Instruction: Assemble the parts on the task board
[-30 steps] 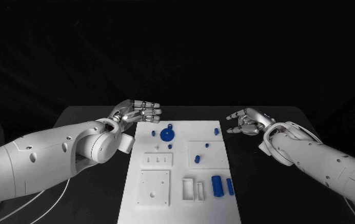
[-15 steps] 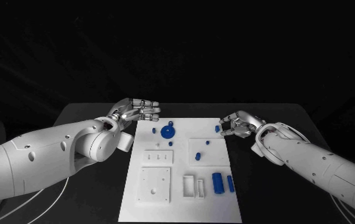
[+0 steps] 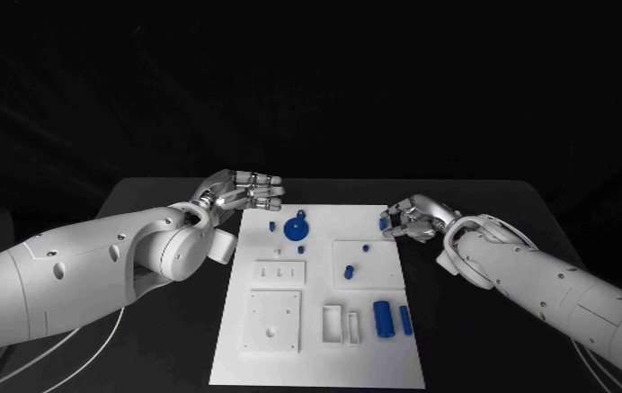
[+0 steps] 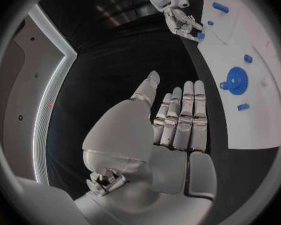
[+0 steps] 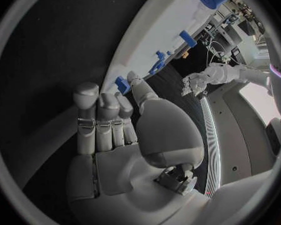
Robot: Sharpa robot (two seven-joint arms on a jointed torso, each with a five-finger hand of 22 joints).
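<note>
The white task board (image 3: pixel 317 357) lies in the middle of the black table. A blue gear (image 3: pixel 297 228) and several small blue parts sit on its far half. A thick blue cylinder (image 3: pixel 383 317) and a thin one (image 3: pixel 404 319) lie near its right edge. My right hand (image 3: pixel 415 218) is at the board's far right edge, thumb and fingertips pinching a small blue part (image 3: pixel 384 224) (image 5: pixel 122 84) that still touches the board. My left hand (image 3: pixel 243 192) (image 4: pixel 175 120) hovers beside the far left corner, fingers straight and holding nothing.
White raised blocks with slots and holes (image 3: pixel 273 319) occupy the board's near left. Bare black table (image 3: pixel 155 357) runs along both long sides of the board. The gear (image 4: pixel 235 80) lies just off my left fingertips.
My right hand has moved left from beside the board to its far right edge and closed its fingertips on the small blue part. The left hand has hardly moved.
</note>
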